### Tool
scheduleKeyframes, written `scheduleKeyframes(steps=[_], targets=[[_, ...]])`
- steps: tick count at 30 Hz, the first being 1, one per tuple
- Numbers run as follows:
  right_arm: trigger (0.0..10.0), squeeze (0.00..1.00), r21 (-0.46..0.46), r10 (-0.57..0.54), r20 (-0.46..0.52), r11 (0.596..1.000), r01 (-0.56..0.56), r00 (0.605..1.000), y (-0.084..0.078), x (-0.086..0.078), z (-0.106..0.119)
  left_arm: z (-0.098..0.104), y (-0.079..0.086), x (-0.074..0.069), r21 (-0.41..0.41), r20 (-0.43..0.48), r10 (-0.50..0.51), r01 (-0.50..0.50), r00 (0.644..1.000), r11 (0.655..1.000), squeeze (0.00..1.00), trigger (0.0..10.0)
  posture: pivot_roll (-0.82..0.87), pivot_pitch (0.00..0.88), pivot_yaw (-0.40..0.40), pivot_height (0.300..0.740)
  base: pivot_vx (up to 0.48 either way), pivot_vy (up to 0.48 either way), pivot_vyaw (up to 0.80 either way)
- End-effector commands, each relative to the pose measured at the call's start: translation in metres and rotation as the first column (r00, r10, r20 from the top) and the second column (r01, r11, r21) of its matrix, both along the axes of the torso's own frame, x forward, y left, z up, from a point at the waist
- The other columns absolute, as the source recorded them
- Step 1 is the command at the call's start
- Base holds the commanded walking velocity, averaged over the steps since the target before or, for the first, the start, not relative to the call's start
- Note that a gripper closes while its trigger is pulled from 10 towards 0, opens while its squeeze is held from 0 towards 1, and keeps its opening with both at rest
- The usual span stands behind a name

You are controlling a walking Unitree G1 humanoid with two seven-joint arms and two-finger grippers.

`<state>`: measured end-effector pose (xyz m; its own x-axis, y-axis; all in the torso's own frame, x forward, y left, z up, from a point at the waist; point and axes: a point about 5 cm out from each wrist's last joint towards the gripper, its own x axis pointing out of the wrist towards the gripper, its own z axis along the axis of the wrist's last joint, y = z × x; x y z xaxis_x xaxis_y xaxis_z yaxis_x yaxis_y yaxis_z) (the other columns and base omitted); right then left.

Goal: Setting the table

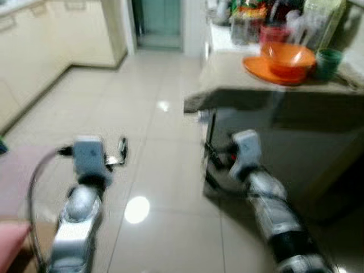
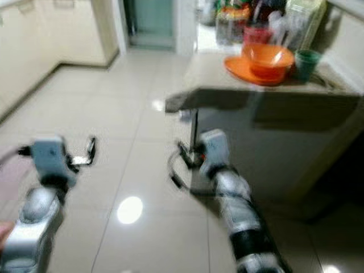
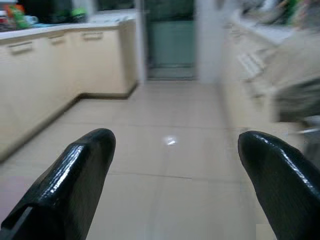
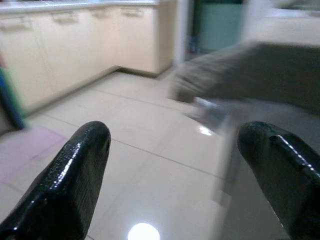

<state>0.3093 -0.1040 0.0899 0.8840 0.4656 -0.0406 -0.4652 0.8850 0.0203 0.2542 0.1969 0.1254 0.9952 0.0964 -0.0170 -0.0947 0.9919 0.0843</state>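
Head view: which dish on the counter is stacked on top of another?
The orange bowl; it sits on the flat orange plate, while the green cup stands beside them.

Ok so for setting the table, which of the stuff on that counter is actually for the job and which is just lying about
For the job:
orange bowl
orange plate under it
green cup beside them
left claw and right claw, both open and holding nothing

Just lying about:
jars and bottles at the back of the counter, too blurred to name
cream cabinets
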Motion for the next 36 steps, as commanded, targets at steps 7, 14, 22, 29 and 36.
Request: scheduleKeyframes(steps=[7, 14, 22, 29, 36], targets=[[10.0, 0.00, -0.030, -0.034, -0.003, 0.999, 0.034, 0.999, -0.015, 0.000, -0.002, 0.005, -0.014, 0.003, 0.002, 0.022, -0.052, 0.052, 0.998, 0.999, 0.00, 10.0, -0.04, 0.000, 0.005, 0.740, 0.464, 0.000, -0.38], [10.0, 0.00, -0.026, -0.040, -0.005, 0.999, 0.040, 0.999, -0.015, 0.001, -0.002, 0.005, -0.015, 0.003, 0.005, 0.026, -0.059, 0.059, 0.998, 0.998, 0.00, 10.0, -0.04, 0.000, 0.005, 0.740, 0.458, 0.000, -0.69], [10.0, 0.00, -0.032, -0.049, 0.026, 0.998, 0.050, 0.998, -0.015, 0.003, 0.003, 0.005, -0.016, 0.004, 0.017, 0.028, -0.065, 0.065, 0.997, 0.998, 0.00, 10.0, -0.04, 0.000, 0.007, 0.740, 0.455, 0.000, -0.09], [10.0, 0.00, -0.010, -0.093, 0.088, 0.995, 0.094, 0.992, -0.022, 0.013, 0.036, 0.014, -0.012, 0.003, -0.020, 0.046, -0.056, 0.057, 0.997, 0.998, 0.00, 10.0, -0.05, 0.000, 0.005, 0.740, 0.426, 0.000, 0.00], [10.0, 0.00, 0.022, -0.123, 0.172, 0.992, 0.121, 0.977, -0.029, 0.016, 0.072, 0.046, -0.009, 0.008, -0.051, 0.098, -0.056, 0.061, 0.994, 0.997, 0.00, 10.0, -0.06, 0.000, 0.015, 0.740, 0.350, -0.078, 0.00]])
